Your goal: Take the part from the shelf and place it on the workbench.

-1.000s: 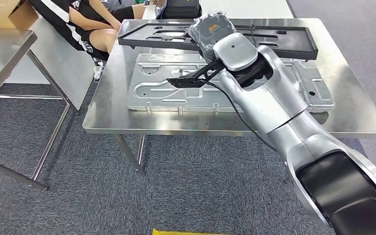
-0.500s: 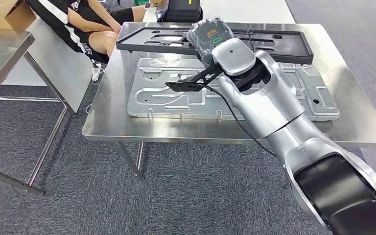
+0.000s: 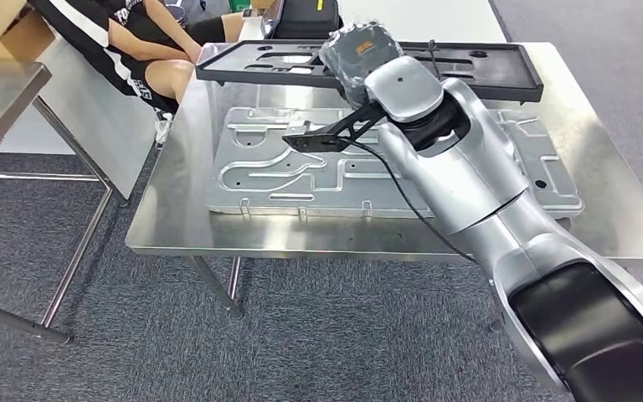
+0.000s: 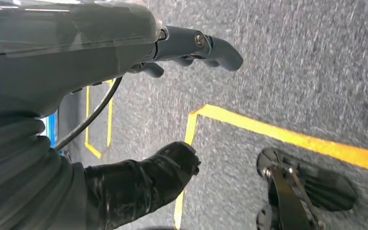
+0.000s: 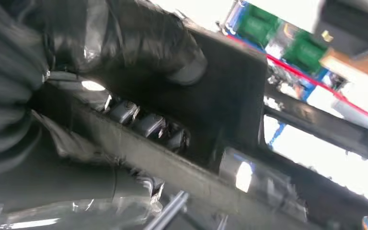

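The black frame part [image 3: 368, 65], at upper centre, is gripped by the right hand [image 3: 360, 52] over the workbench [image 3: 176, 226] for set-down; the left hand [image 4: 172, 96] hangs with fingers apart, holding nothing.

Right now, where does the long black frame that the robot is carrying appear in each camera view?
Head view: the black frame lies across the far side of the metal table, its middle hidden behind the right robot hand.
Right wrist view: the frame fills the centre, gripped by the right robot hand.
Left wrist view: not in it; grey carpet and yellow floor lines.
Shared landmark: the right robot hand on the frame.
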You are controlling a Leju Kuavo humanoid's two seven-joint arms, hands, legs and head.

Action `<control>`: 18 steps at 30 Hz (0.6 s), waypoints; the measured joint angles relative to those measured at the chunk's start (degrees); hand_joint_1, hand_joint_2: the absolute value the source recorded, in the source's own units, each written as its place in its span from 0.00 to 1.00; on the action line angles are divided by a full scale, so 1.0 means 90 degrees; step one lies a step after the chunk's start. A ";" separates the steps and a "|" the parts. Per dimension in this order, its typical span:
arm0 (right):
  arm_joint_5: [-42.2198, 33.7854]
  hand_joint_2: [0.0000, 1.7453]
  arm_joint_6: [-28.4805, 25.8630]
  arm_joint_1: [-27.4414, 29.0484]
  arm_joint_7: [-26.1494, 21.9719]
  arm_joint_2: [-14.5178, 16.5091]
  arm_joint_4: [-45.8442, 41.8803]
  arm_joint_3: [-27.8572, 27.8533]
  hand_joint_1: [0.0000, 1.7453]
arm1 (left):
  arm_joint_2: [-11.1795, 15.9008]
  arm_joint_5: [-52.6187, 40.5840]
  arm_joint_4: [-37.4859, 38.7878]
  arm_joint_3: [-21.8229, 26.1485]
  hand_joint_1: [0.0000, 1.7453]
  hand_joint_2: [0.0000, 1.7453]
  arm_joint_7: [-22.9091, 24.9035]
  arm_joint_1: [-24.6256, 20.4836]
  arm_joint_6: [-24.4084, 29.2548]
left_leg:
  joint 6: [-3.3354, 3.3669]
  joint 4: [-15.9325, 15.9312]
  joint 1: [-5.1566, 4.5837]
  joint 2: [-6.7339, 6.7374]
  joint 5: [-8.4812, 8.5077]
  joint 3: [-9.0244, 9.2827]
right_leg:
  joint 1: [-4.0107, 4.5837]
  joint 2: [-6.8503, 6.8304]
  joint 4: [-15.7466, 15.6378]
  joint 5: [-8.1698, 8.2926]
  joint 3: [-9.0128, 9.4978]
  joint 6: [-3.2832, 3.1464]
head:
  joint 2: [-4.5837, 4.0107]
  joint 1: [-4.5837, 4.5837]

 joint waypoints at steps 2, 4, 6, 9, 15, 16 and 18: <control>-0.0019 1.00 -0.0126 0.0027 -0.0013 -0.0020 0.0040 0.0000 1.00 | -0.0003 -0.0024 -0.0006 0.0000 0.00 1.00 0.0062 0.0022 0.0002 | -0.0040 0.0574 0.0007 0.0006 -0.0245 -0.0283 | -0.0017 0.0003 -0.0052 -0.0029 0.0097 -0.0059 | -0.0001 0.0000; -0.0045 1.00 -0.0260 0.0092 -0.0032 -0.0044 0.0096 0.0001 1.00 | -0.0002 -0.0041 -0.0042 0.0000 0.00 1.00 0.0129 0.0040 -0.0010 | -0.0062 0.1398 0.0010 0.0007 -0.0472 -0.0802 | -0.0002 0.0016 -0.0057 -0.0082 0.0163 -0.0090 | -0.0001 -0.0001; -0.0073 1.00 -0.0355 0.0220 -0.0052 -0.0075 0.0172 0.0000 1.00 | -0.0004 -0.0066 -0.0107 0.0000 0.00 1.00 0.0210 0.0062 -0.0030 | -0.0055 0.1633 0.0009 0.0007 -0.0312 -0.1090 | 0.0016 0.0023 -0.0055 -0.0154 0.0251 -0.0095 | 0.0000 -0.0001; -0.0087 1.00 -0.0536 0.0369 -0.0112 -0.0110 0.0332 -0.0012 1.00 | -0.0016 -0.0143 -0.0271 0.0000 0.00 1.00 0.0362 0.0112 -0.0063 | 0.0032 0.0507 -0.0013 0.0007 0.0495 -0.0743 | 0.0046 0.0034 -0.0056 -0.0278 0.0412 -0.0076 | 0.0000 -0.0001; -0.0097 1.00 -0.0795 0.0560 -0.0137 -0.0157 0.0587 -0.0104 1.00 | -0.0101 -0.0242 -0.0652 0.0000 0.00 1.00 0.0475 0.0139 -0.0214 | 0.0200 -0.0190 -0.0043 0.0008 0.0587 -0.0396 | 0.0048 0.0034 0.0001 -0.0423 0.0419 0.0099 | 0.0000 0.0000; -0.0098 1.00 -0.0810 0.0583 -0.0141 -0.0165 0.0616 -0.0122 1.00 | -0.0115 -0.0246 -0.0686 0.0000 0.00 1.00 0.0474 0.0143 -0.0221 | 0.0230 -0.0232 -0.0026 0.0015 0.0580 -0.0347 | 0.0047 0.0029 0.0194 -0.0518 0.0329 0.0127 | 0.0000 0.0001; -0.0098 1.00 -0.0857 0.0630 -0.0157 -0.0195 0.0684 -0.0149 1.00 | -0.0128 -0.0254 -0.0733 0.0000 0.00 1.00 0.0469 0.0147 -0.0225 | 0.0283 -0.0259 -0.0021 0.0023 0.0540 -0.0277 | 0.0034 0.0021 0.0953 -0.0804 -0.0095 0.0166 | 0.0000 0.0002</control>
